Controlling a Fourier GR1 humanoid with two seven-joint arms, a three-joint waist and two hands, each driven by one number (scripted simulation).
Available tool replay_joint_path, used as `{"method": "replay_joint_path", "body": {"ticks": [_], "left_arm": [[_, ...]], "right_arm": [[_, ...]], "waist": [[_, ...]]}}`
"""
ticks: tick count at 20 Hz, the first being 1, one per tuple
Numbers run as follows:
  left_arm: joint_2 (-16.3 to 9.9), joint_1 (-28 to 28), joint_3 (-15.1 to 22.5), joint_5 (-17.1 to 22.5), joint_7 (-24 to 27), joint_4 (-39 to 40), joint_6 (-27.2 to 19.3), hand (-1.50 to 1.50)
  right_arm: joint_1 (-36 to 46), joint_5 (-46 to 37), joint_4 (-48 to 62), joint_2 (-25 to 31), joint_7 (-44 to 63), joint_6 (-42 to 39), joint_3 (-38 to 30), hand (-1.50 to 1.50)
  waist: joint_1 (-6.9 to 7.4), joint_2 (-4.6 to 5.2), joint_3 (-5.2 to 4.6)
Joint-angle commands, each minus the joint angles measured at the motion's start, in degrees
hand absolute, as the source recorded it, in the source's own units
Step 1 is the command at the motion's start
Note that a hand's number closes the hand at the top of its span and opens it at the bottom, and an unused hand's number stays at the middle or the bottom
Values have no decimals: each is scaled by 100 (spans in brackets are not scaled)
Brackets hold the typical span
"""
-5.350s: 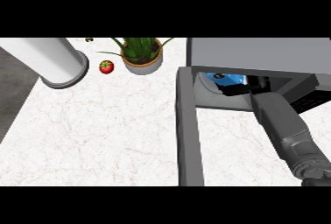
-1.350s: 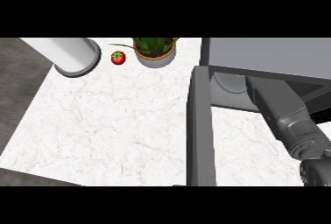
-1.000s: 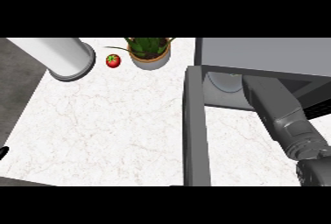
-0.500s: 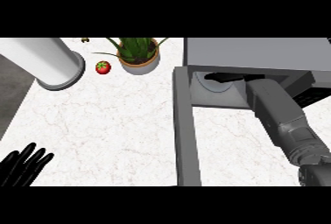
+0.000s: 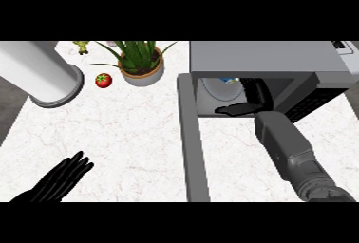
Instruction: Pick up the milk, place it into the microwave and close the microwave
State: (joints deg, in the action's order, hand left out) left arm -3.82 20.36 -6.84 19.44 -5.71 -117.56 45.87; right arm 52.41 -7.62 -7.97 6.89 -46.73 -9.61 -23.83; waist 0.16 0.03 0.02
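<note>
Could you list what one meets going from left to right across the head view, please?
White cylinder → left hand → tomato → potted plant → open microwave door → milk inside the microwave → right hand reaching into it.

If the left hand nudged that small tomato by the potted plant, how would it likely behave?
The tomato looks round and smooth, so it would probably roll instead of sliding, maybe toward the potted plant or the white cylinder beside it. Being small, it is likely light. The left hand has straight fingers; a glossy skin could slip from them.
</note>
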Motion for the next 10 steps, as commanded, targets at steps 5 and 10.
{"method": "replay_joint_path", "body": {"ticks": [5,10], "left_arm": [[290,-447,468,-1108,382,509,-116,150],[333,-787,505,-1716,940,1158,-266,150]], "right_arm": [[-1379,-189,-450,-403,-494,-73,448,-150],[-2239,-178,-937,-111,-629,-300,581,-150]], "waist": [[-225,-80,-12],[-341,-107,-24]]}}
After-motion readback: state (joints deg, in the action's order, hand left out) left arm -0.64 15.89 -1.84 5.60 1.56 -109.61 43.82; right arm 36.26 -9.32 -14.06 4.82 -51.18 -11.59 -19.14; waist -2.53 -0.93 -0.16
